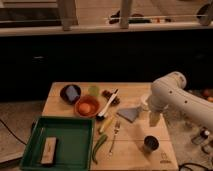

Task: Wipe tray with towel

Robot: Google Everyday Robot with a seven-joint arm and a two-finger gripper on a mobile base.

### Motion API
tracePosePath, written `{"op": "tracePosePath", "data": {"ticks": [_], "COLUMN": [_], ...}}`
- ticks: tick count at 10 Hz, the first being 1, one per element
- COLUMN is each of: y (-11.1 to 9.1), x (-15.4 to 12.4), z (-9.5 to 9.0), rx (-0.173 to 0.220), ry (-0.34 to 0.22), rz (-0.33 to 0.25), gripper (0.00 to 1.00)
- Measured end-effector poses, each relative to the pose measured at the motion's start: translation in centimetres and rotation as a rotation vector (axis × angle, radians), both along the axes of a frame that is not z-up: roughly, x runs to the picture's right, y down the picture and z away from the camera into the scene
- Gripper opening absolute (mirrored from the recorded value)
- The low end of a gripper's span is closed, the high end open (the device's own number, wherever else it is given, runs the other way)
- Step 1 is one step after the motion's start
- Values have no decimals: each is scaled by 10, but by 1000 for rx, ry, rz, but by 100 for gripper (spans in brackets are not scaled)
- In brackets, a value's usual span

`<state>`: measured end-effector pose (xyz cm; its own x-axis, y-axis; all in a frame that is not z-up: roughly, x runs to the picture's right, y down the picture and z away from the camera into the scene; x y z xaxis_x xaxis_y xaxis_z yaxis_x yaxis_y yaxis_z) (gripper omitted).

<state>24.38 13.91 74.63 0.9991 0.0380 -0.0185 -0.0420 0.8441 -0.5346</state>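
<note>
The towel (130,114) lay flat on the bench (131,90), right of centre: a small grey-blue trapezoid, long axis roughly left to right, with bare wood in front of it as far as a dark cup (150,144). My hand (153,119) hung just beside its right edge; I could not tell whether it was open or closed. The green raised-rim tray (65,120) sat well apart at the front-left corner, a wooden block (49,150) lying inside.
</note>
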Motion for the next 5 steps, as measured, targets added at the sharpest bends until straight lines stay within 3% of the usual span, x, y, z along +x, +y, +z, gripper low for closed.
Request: {"op": "tracePosePath", "data": {"ticks": [5], "y": [9], "x": [-10], "z": [11], "rx": [10], "ry": [7], "rz": [27], "gripper": [80]}}
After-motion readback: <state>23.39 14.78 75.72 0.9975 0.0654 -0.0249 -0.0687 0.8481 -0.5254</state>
